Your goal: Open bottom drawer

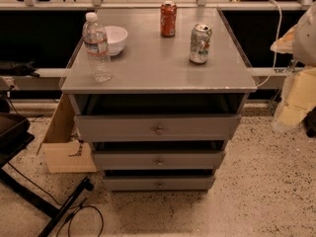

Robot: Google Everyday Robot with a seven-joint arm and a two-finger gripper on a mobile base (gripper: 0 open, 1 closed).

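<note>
Looking down at a grey three-drawer cabinet (158,73), centre frame. The bottom drawer (159,183) is the lowest front, just above the speckled floor (266,191), round knob in its middle, a dark gap above it. The middle drawer (159,160) and top drawer (158,128) sit above it with the same knobs. On the cabinet top: water bottle (96,46) upright at left, white bowl (115,38) just behind it, red can (168,19) at the back, silver can (200,43) to the right. The gripper (307,33) is a pale blur at the upper right edge, well apart from the drawers; spread or pressed together, can't tell. Cardboard (66,147) leans at the cabinet's left side.
</note>
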